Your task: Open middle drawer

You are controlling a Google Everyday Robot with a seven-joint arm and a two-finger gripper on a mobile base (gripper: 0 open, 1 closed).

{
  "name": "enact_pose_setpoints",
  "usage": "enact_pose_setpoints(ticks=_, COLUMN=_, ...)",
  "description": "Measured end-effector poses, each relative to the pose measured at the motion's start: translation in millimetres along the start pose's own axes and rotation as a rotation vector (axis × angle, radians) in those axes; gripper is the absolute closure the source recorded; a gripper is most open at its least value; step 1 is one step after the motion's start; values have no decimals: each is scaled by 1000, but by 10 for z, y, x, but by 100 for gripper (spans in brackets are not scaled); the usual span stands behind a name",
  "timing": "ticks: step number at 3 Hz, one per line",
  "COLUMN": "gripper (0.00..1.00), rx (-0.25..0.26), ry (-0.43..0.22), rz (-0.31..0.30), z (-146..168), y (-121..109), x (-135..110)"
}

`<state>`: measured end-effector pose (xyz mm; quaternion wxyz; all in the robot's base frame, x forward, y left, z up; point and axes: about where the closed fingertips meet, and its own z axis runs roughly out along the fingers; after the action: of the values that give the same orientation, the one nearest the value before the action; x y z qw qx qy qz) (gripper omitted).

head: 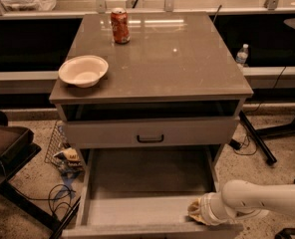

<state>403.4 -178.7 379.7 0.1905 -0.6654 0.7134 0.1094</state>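
Note:
The middle drawer (pixel 147 176) is pulled far out toward me, showing its plain grey inside. Its front panel runs along the bottom edge of the view and its handle is hidden. My gripper (pixel 196 210) sits at the right end of that front panel, on the drawer's top edge. The white arm (pixel 267 200) reaches in from the right. Above it, another grey drawer front (pixel 112 132) with a small black handle (pixel 150 139) is closed.
A white bowl (pixel 83 69) and a red can (pixel 120 25) stand on the cabinet top (pixel 177 59). A water bottle (pixel 242 55) stands behind at the right. Cables and clutter (pixel 68 158) and a dark chair (pixel 5 143) are on the left, black stand legs (pixel 257 138) on the right.

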Motion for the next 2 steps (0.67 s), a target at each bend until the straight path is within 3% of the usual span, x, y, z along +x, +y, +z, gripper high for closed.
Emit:
enact_pose_setpoints(ticks=1, gripper=100, rx=-3, ry=1, rz=2, z=-13, y=-25, x=-4)
enact_pose_setpoints(ticks=2, gripper=100, rx=-98, ry=30, rz=69, z=-11, y=566, x=204)
